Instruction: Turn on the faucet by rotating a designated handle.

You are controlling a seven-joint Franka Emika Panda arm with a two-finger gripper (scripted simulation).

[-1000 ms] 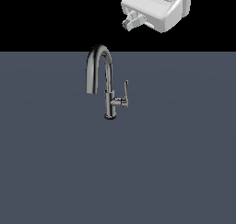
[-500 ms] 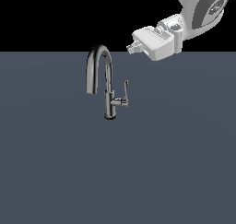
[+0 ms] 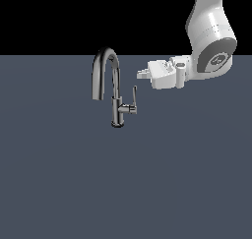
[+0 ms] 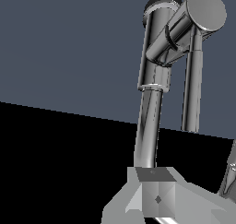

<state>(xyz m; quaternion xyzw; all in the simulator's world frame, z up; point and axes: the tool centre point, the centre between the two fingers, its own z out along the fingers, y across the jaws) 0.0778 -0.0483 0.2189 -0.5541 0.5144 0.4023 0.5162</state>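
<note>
surface (image 3: 123,184): plain grey-blue plane, the faucet was standing on it.
arm (image 3: 211,31): white, seen entering from the exterior view's upper right, wrist bent so the pincer was aimed sideways at the tap.
faucet (image 3: 116,100): dark glossy gooseneck, upright, slightly toward the exterior view's left of centre; arched spout (image 3: 104,68) curved away from the arm.
pincer (image 3: 143,74): held near the handle, level with the spout's upper part, touching nothing; finger gap not resolved, width could not be told.
handle (image 3: 134,95): thin lever standing up from a short stub, on the arm's side.
risk: lever judged slim, pincer judged high; the spout could be struck or the lever missed and slipped past.
</note>
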